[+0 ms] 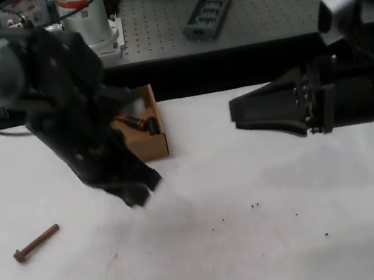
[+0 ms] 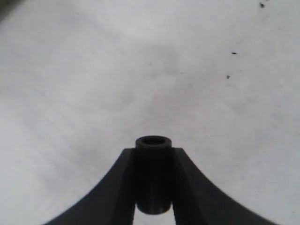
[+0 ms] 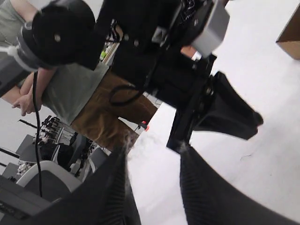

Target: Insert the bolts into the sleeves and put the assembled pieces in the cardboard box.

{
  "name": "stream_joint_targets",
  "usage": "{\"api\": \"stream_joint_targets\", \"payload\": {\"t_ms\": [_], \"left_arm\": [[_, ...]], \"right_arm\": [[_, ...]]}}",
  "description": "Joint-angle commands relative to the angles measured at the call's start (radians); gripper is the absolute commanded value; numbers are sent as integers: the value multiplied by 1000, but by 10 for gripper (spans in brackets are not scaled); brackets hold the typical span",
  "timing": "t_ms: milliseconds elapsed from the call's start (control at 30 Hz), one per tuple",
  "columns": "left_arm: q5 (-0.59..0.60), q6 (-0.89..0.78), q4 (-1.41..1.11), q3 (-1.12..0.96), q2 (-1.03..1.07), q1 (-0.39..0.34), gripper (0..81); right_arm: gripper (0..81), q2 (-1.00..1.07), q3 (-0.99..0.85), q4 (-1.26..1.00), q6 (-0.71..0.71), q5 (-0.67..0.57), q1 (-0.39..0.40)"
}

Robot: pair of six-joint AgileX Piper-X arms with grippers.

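My left gripper is shut on a short black sleeve, which stands upright between the fingers with its bore showing, above the white table. In the high view the left gripper hangs just in front of the cardboard box. The box holds dark assembled pieces. A brown bolt lies on the table at the front left. My right gripper hovers to the right of the box, pointing left. In its own view the right gripper is open with nothing between the fingers.
The white table stretches out in front of both arms, with small dark specks on it. Behind the table a dark bench carries a black rack. A person stands beyond the left arm.
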Motion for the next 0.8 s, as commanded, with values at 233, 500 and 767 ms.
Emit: {"api": "stream_joint_targets", "payload": {"t_ms": [233, 500, 767], "left_arm": [[14, -69, -7, -5, -23, -43, 6], [120, -71, 67, -5, -23, -43, 330], [25, -8, 76, -5, -23, -43, 494]], "right_arm": [[292, -11, -11, -6, -6, -5, -10], [292, -11, -11, -6, -16, -5, -10], [292, -11, -11, -2, -16, -16, -10]]}}
